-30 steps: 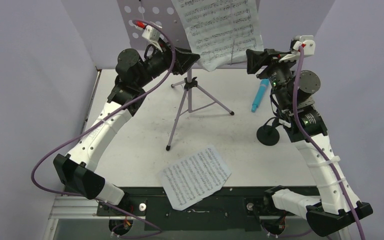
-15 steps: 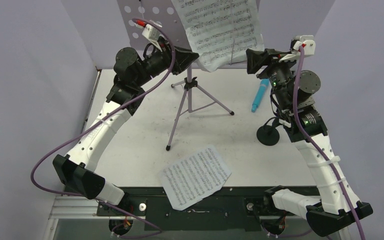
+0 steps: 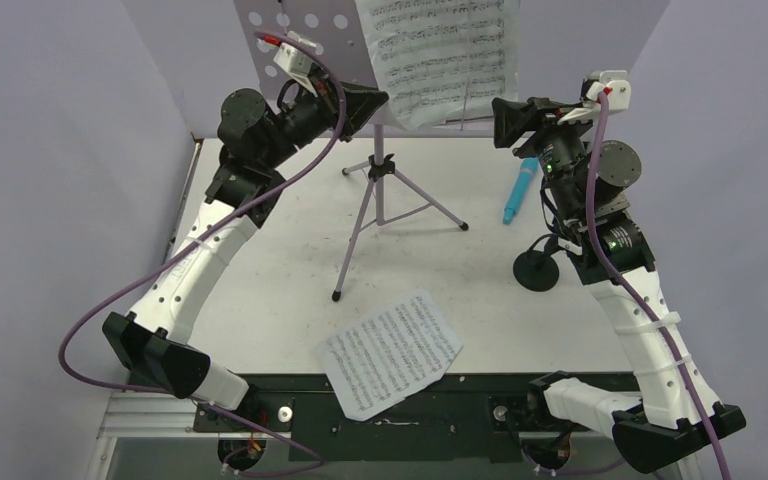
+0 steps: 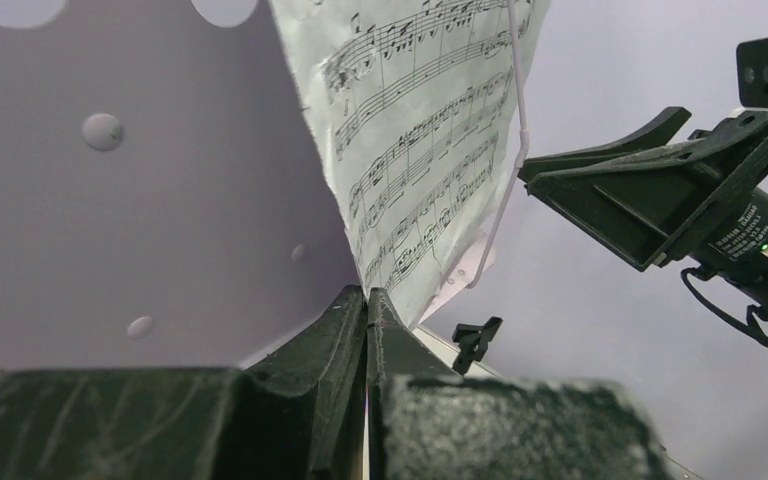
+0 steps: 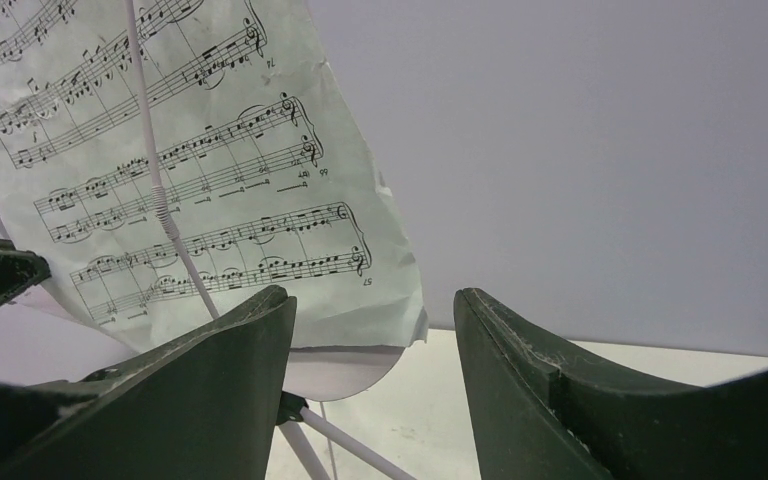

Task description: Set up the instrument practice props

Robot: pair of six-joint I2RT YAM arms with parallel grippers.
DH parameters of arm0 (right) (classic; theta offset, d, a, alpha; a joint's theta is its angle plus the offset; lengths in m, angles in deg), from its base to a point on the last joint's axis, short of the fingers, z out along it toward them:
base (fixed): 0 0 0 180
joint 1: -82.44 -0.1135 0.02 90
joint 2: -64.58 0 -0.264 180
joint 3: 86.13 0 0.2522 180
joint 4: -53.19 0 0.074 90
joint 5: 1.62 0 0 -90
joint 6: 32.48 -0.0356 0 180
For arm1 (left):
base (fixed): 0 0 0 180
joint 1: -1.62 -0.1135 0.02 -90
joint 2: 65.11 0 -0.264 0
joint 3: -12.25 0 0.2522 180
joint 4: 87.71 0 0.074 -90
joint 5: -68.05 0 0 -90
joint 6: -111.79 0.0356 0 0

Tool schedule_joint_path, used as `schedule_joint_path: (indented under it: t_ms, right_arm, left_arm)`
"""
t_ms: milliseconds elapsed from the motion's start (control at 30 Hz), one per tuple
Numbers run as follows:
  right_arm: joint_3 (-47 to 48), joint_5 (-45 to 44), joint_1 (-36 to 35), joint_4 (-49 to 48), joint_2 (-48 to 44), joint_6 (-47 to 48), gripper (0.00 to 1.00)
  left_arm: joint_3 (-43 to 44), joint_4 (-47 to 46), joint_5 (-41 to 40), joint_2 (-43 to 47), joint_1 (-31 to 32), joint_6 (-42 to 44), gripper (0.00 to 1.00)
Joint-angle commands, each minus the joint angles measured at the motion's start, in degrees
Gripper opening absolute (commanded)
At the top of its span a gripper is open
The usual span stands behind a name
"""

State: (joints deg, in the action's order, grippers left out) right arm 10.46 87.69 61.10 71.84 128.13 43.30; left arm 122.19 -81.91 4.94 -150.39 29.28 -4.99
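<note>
Spare sheet-music page (image 3: 390,353) flat before the lilac music stand (image 3: 378,200); mic stand (image 3: 537,270) and microphone (image 3: 518,192) to its right. Left gripper (image 3: 382,99) pressed shut at its desk lip — likely steadying; right gripper (image 3: 500,120) spread beside the mounted page (image 3: 440,50), ready to square it.

We see the lilac stand (image 3: 379,170) upright mid-table, with one page (image 3: 440,50) leaning on its perforated desk (image 3: 290,25). A second page (image 3: 390,352) lies flat at the near edge. The blue mic (image 3: 520,190) lies to the right, near the black mic stand (image 3: 535,270).
</note>
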Motion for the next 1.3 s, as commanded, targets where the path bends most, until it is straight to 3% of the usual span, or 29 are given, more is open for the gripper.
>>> schedule_joint_path:
  t_ms: [0,533,567,700,867,1067,1267]
  right_arm:
    - [2.4,0.4,0.2,-1.5,-0.2,-0.3,0.6]
    - [2.3,2.4,0.2,-1.1,-0.2,-0.4,0.6]
    - [2.3,2.4,0.2,-1.0,-0.2,-0.4,0.6]
    - [2.3,2.5,0.2,-0.8,-0.6,-0.4,0.6]
    - [2.1,3.4,0.2,0.3,-1.5,-0.6,0.61]
    - [1.6,4.3,0.2,4.2,-3.5,-1.4,0.62]
    - [0.4,4.1,0.1,11.1,-6.4,-3.2,0.66]
  left_arm:
    - [3.6,-1.0,-2.1,0.5,-0.8,2.7,0.0]
    - [7.8,0.0,-1.2,-1.9,-1.8,2.9,0.0]
    - [7.4,0.1,-1.3,-1.7,-1.8,2.9,0.03]
    - [4.6,0.4,-3.0,0.6,-2.1,3.8,0.36]
    - [-0.7,-0.5,-5.3,6.4,-2.7,4.3,0.62]
    - [-8.7,-0.6,-6.1,14.9,-3.3,4.3,0.79]
    - [-21.1,0.4,-7.0,24.2,-4.1,2.7,0.88]
